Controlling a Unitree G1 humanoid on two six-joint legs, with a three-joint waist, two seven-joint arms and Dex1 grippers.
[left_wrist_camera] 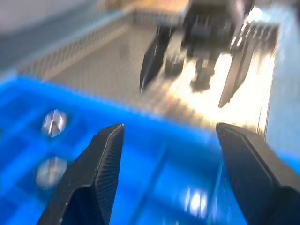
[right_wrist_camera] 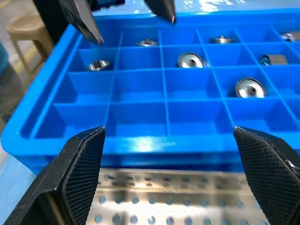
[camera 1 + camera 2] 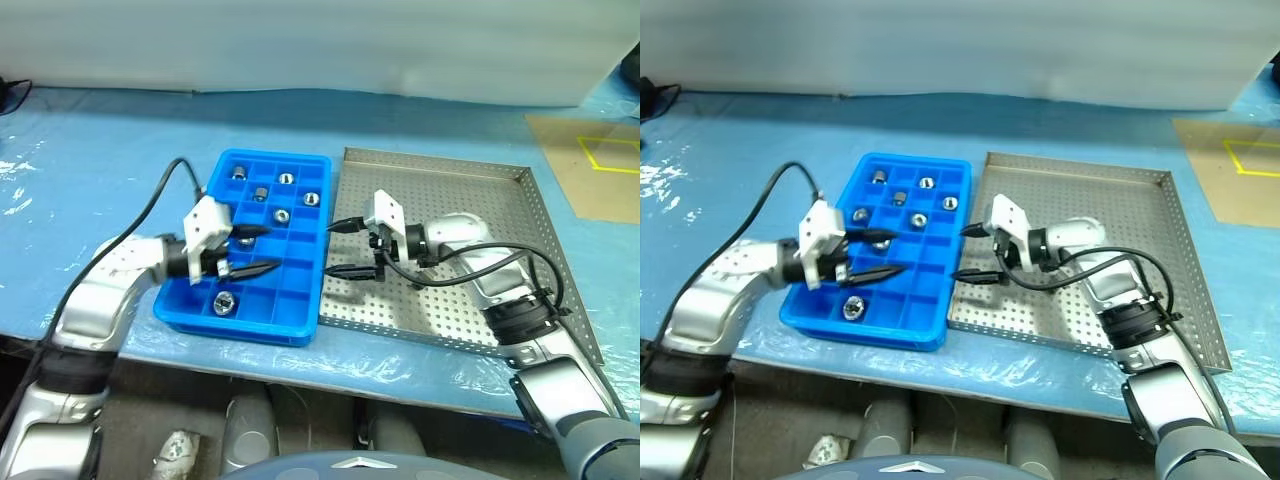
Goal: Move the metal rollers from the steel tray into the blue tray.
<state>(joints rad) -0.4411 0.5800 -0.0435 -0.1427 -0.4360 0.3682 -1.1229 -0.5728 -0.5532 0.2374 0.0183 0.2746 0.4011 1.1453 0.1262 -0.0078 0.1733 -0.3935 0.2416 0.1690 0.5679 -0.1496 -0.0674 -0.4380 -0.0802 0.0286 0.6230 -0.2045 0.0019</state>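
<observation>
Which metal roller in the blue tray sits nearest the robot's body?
The metal roller alone in the blue tray's front row, just below the left hand. The other rollers lie in rows farther back.

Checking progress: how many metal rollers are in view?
8 metal rollers in the blue tray: six at its far end, one beside the left gripper, one near front; more in the steel tray. Gripper may hide more.
</observation>
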